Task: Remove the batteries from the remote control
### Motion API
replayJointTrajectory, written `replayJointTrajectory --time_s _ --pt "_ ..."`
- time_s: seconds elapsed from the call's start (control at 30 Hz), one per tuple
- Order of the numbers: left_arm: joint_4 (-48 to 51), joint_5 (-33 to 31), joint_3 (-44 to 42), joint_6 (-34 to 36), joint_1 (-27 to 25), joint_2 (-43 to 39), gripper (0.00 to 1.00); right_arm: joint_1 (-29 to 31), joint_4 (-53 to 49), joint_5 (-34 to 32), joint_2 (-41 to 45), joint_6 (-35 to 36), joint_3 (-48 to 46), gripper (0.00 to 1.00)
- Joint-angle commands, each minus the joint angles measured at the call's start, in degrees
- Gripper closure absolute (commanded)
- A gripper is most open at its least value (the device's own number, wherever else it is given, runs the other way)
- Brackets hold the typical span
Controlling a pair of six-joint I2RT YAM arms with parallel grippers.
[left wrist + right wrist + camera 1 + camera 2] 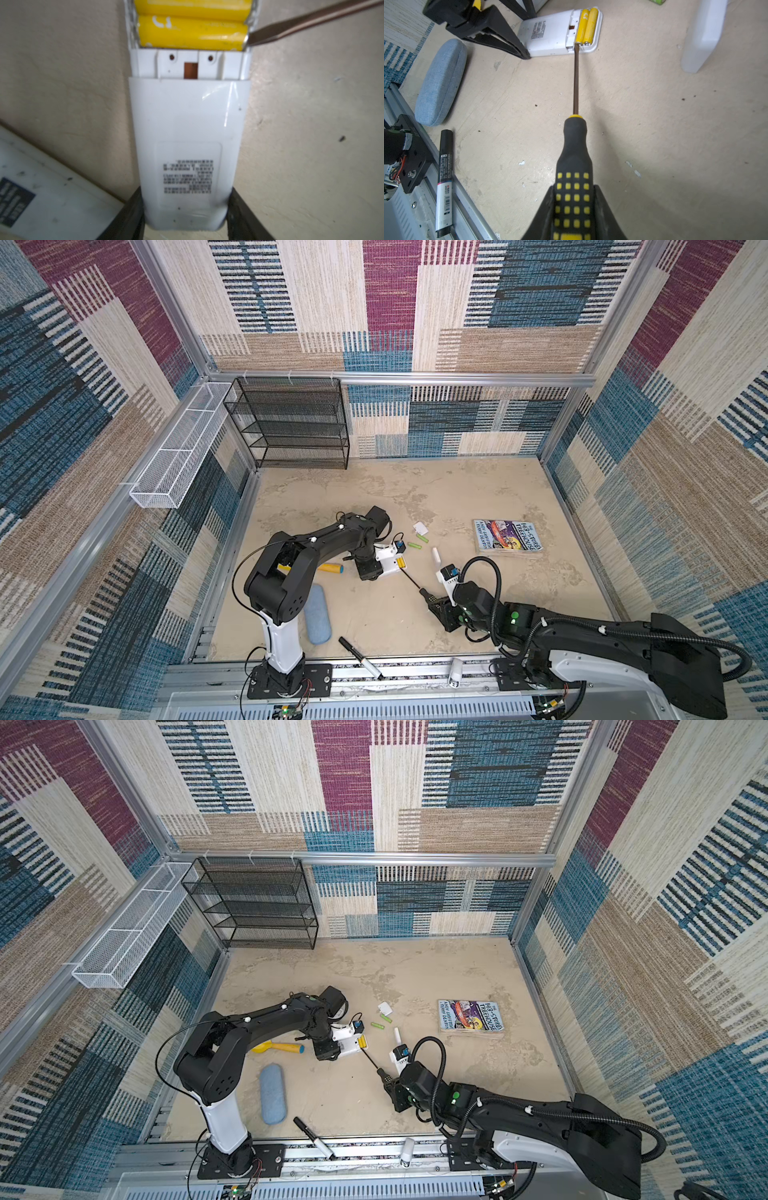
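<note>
Robotics lab test cell, boxed in by silver aluminium frame rails (415, 379) and patchwork carpet-pattern wall panels in blue, maroon and beige (390, 290). Bolted to a slotted metal base rail (415, 676) along the front of a mottled beige table (457, 489), two black-and-white jointed robot arms (282, 639). On the walls, a black wire-mesh shelf rack (291, 423) and a long white mesh basket (178, 448).

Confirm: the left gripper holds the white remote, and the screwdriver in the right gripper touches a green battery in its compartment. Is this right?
Wrong colour: the battery at the screwdriver tip is yellow, not green; the left wrist view shows it. Rest stands.
</note>
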State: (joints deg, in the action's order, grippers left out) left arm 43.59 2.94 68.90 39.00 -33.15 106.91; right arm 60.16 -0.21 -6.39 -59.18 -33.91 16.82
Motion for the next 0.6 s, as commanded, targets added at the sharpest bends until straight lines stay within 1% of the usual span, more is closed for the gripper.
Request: replayJointTrajectory --time_s 0.0,0.1,0.27,0.57 --pt "6.85 0.85 -0.66 -0.33 -0.08 1.10 0.48 0.88 3.26 -8.64 -0.07 -3.24 -1.51 1.00" --pt "7.13 0.84 -0.47 -0.38 -0.08 1.11 0.48 2.21 5.47 -11.39 0.44 -2.71 -2.87 1.00" --pt "7.42 0.71 -0.50 -0.33 -0.08 0.93 0.48 2.81 8.37 -13.41 0.91 -1.77 -4.51 1.00" --pt "7.58 0.58 -0.54 -0.51 -0.08 1.41 0.48 3.03 10.13 -14.25 1.69 -1.26 -5.92 1.00"
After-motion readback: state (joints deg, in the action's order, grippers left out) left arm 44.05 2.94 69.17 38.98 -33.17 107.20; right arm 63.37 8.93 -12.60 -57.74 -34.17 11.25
